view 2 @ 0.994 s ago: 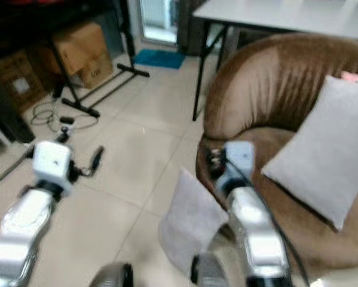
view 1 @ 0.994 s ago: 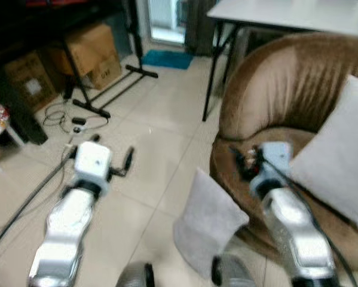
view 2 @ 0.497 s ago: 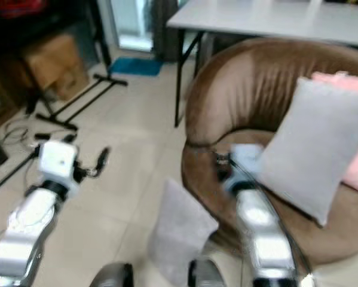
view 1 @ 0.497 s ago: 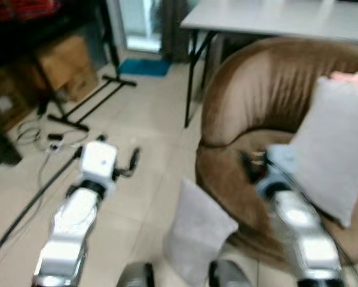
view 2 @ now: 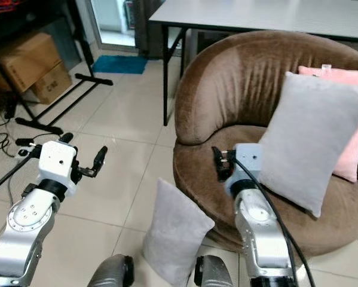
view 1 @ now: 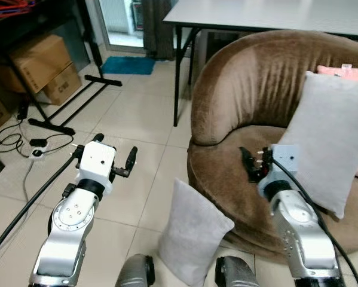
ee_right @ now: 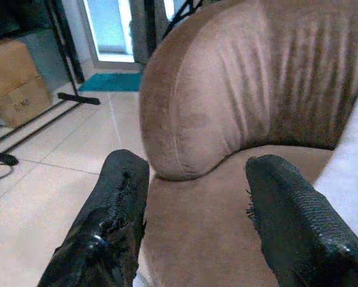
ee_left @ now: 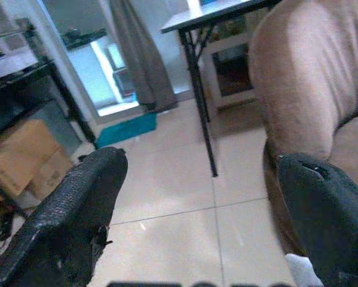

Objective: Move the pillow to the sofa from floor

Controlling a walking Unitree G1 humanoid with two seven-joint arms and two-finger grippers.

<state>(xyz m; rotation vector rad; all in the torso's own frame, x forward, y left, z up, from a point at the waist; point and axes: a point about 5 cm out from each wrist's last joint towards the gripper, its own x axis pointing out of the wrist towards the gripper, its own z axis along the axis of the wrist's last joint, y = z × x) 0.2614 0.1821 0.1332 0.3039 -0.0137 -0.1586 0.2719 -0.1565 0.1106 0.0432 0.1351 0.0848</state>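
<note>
A grey pillow [view 1: 193, 239] stands on its edge on the tiled floor, leaning on the front of the round brown sofa [view 1: 256, 89]. It sits low between my two arms, just ahead of my feet. My left gripper [view 1: 114, 149] hangs open over bare tiles to the pillow's left, with its fingers [ee_left: 77, 221] spread wide. My right gripper [view 1: 254, 162] is open above the front of the sofa seat, up and to the right of the pillow, and its fingers [ee_right: 122, 209] hold nothing.
A second grey pillow [view 1: 328, 137] and a pink one [view 1: 349, 70] lean on the sofa back. A grey table [view 1: 274, 12] stands behind the sofa. Cardboard boxes [view 1: 41, 60], a black stand [view 1: 77, 101], cables [view 1: 17, 143] and a blue mat [view 1: 128, 64] lie to the left.
The whole view has swung toward the sofa and sharpened, bringing more of the pink pillow into sight. Both arms have moved and turned a little with open grippers. The floor pillow has not moved.
</note>
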